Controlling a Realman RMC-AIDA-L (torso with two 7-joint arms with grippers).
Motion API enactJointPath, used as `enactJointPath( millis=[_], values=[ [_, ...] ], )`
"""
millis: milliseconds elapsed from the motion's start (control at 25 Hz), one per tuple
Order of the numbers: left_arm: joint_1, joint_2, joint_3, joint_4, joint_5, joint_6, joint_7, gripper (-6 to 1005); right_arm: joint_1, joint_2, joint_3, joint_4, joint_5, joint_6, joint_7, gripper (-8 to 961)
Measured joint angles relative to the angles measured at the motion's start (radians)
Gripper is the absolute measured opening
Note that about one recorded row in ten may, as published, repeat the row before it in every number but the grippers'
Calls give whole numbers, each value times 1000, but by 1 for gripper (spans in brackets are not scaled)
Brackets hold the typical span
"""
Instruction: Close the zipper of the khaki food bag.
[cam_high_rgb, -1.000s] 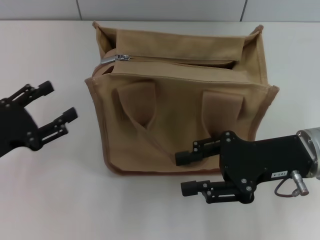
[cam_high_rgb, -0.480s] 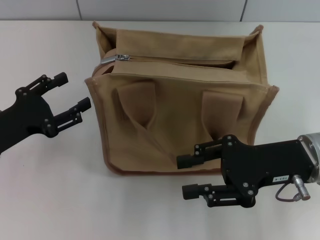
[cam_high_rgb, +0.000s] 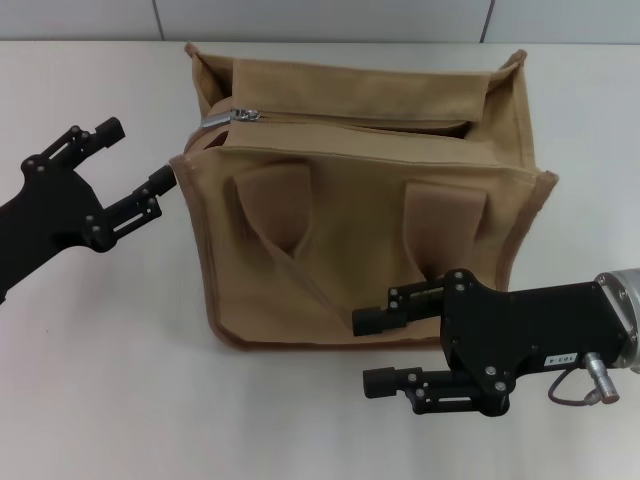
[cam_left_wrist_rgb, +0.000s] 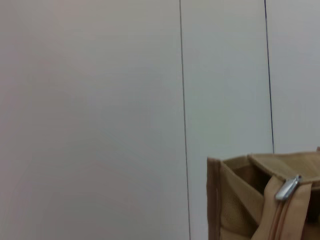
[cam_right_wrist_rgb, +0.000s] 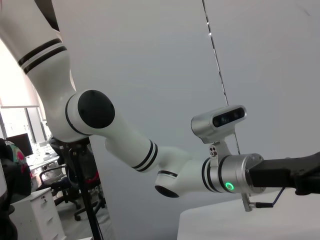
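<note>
The khaki food bag stands upright in the middle of the table, its two handles hanging down the front. The zipper runs across the top, and its silver slider sits at the bag's left end, with a dark gap showing near the right end. My left gripper is open, its fingers close beside the bag's upper left corner. My right gripper is open and empty at the bag's lower front edge. The left wrist view shows the bag's corner and the slider.
The white table spreads around the bag, with a pale wall behind it. The right wrist view shows only my left arm and, beyond it, a room with chairs.
My left gripper has moved right, toward the bag's left corner. The right gripper has barely shifted. The bag has stayed put.
</note>
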Motion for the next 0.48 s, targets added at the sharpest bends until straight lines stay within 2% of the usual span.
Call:
enactJointPath(
  millis=[320,400,480],
  values=[
    [-4,3,5,-18,-6,44,-11,767,-1,0,1,6,1,2,-4,513],
    [-4,7,66,11,19,58,-53,766,-1,0,1,7,1,3,-4,513],
    [1,7,91,32,24,59,-79,765,-1,-1,1,9,1,3,-4,513]
  ],
)
